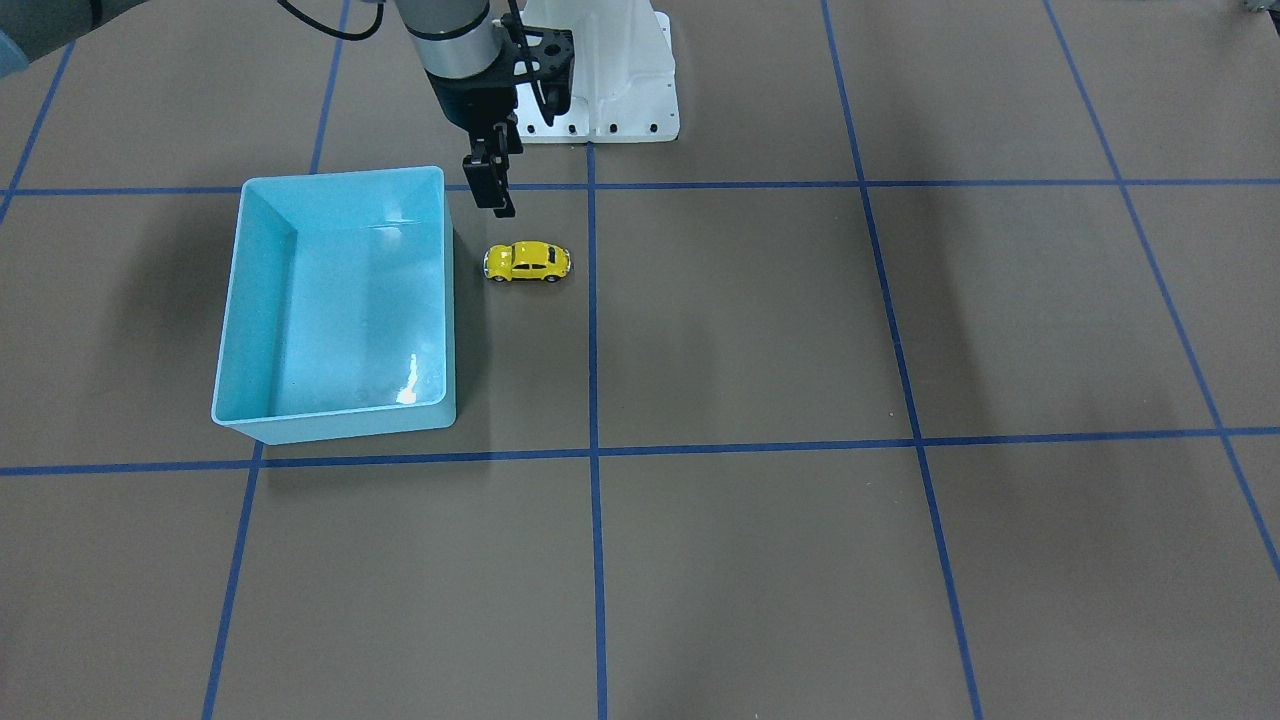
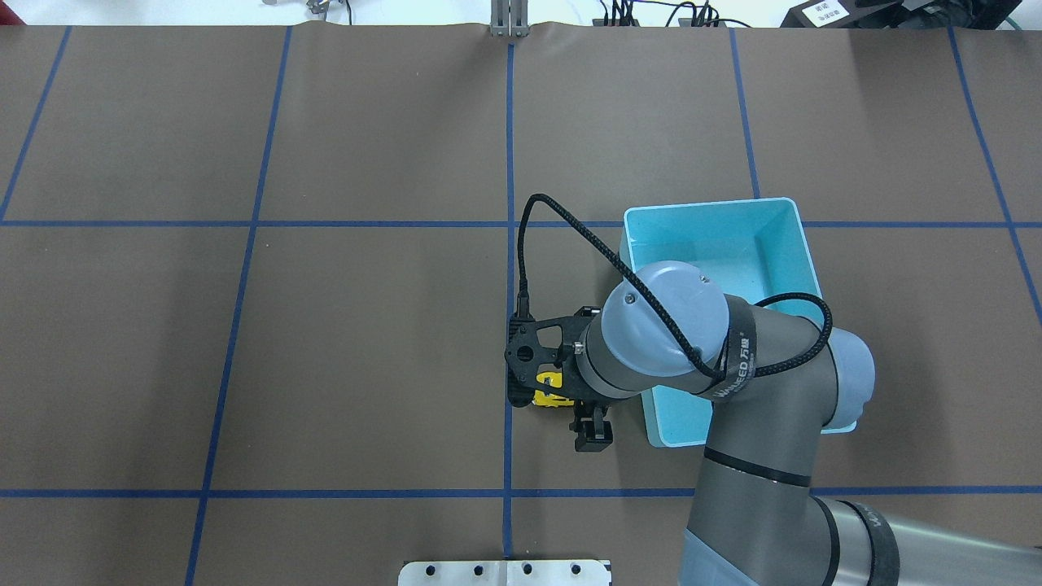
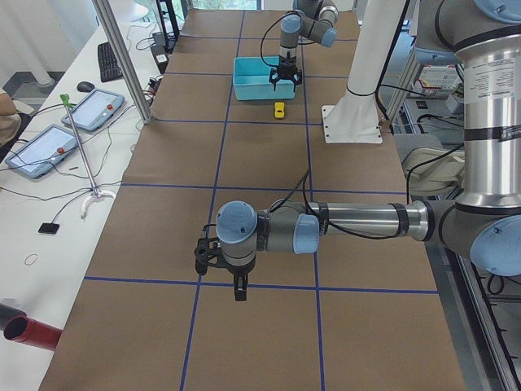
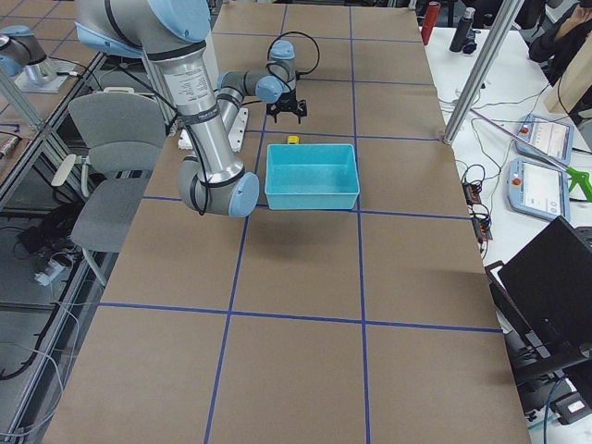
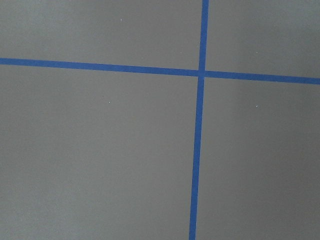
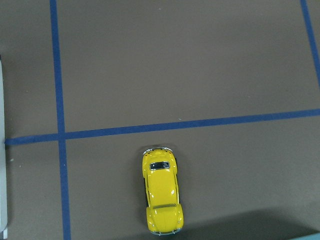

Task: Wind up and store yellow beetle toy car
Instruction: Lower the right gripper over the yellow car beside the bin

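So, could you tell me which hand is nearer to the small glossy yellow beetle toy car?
Right. The right hand hovers close by the car, near the light blue plastic bin; the left hand hangs far away along the table.

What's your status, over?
Right gripper open, empty. Left gripper: cannot tell. Yellow beetle toy car on table, beside blue bin. Nothing blocks it.

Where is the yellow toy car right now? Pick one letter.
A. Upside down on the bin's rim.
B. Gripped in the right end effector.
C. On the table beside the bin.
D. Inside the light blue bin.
C: the yellow beetle toy car stands on its wheels on the table, just outside the light blue bin, clear of the right end effector.
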